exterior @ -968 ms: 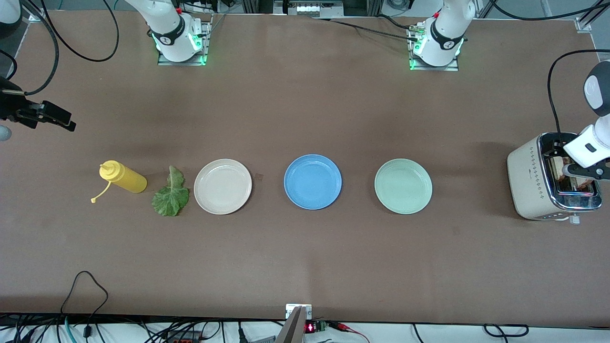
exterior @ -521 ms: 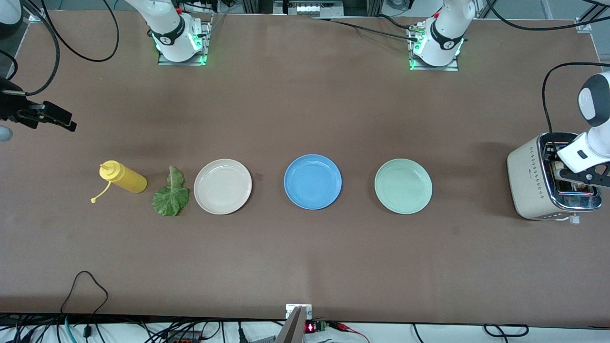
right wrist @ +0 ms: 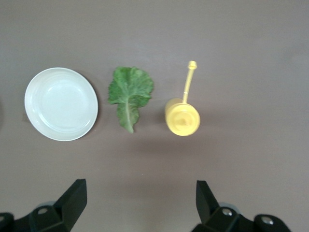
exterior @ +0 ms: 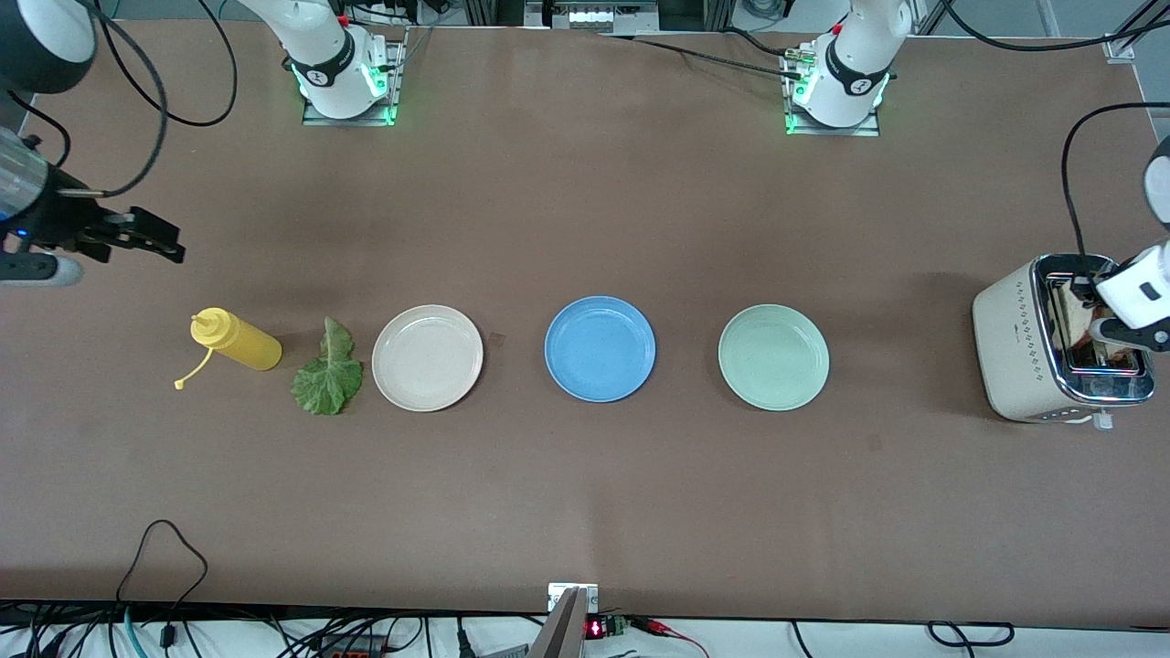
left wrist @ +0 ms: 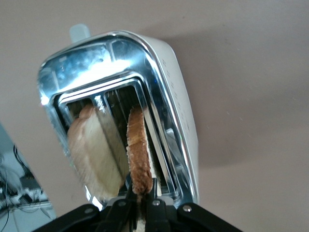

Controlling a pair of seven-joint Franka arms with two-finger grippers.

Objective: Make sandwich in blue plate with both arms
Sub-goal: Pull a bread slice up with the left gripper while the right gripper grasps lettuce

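Observation:
The blue plate (exterior: 600, 348) lies bare mid-table. Two toasted bread slices stand in the toaster (exterior: 1015, 347) at the left arm's end. My left gripper (exterior: 1113, 331) is over the toaster's slots, shut on the top edge of one bread slice (left wrist: 139, 154); the second slice (left wrist: 94, 154) stands in the slot beside it. The lettuce leaf (exterior: 326, 373) lies flat between a yellow bottle and the beige plate, and also shows in the right wrist view (right wrist: 129, 92). My right gripper (exterior: 151, 239) hangs open and empty above the table at the right arm's end, with its jaws wide apart (right wrist: 141, 193).
A yellow squeeze bottle (exterior: 236, 340) stands upright beside the lettuce. A beige plate (exterior: 427, 357) and a pale green plate (exterior: 773, 357) flank the blue plate. Cables hang over the table's edge nearest the camera.
My right gripper has moved inward toward the yellow bottle. My left gripper dipped at the toaster's slot and has risen a little, still at the bread slice.

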